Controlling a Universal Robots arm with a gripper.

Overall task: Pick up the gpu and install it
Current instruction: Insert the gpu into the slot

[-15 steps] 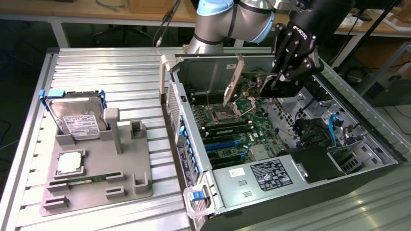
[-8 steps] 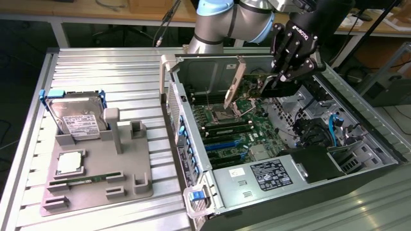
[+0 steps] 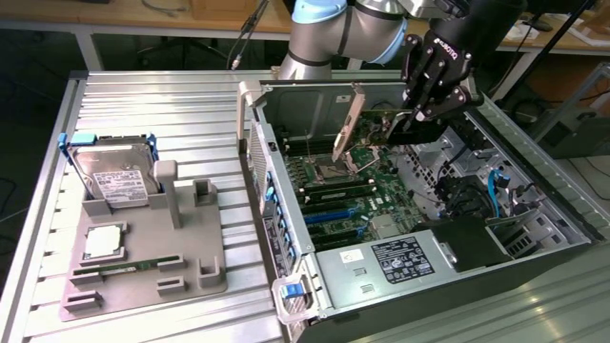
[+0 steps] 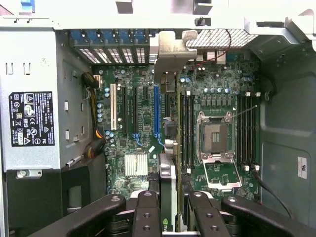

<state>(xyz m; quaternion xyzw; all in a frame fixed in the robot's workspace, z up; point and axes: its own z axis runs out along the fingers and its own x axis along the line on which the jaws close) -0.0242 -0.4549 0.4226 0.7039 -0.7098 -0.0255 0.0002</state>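
My gripper [image 3: 405, 127] is shut on the gpu [image 3: 365, 136], a thin card held on edge with its silver end bracket [image 3: 355, 114] toward the case's rear wall. The card hangs inside the open computer case [image 3: 286, 236], above the motherboard [image 3: 358, 196] near the processor socket. In the wrist view the gpu [image 4: 168, 173] appears edge-on between my black fingers [image 4: 147, 212], with its bracket [image 4: 170, 49] by the rear slot openings. It runs alongside the blue expansion slot [image 4: 157, 111], just to the socket side of it. Whether the card touches the board I cannot tell.
On the exterior view's left a grey holder [image 3: 143, 271] carries a silver hard drive [image 3: 114, 175], a square silver part [image 3: 105, 241] and a green RAM stick [image 3: 124, 267]. Inside the case are the power supply [image 3: 391, 261], the processor socket [image 4: 215, 136] and blue cables [image 3: 496, 186].
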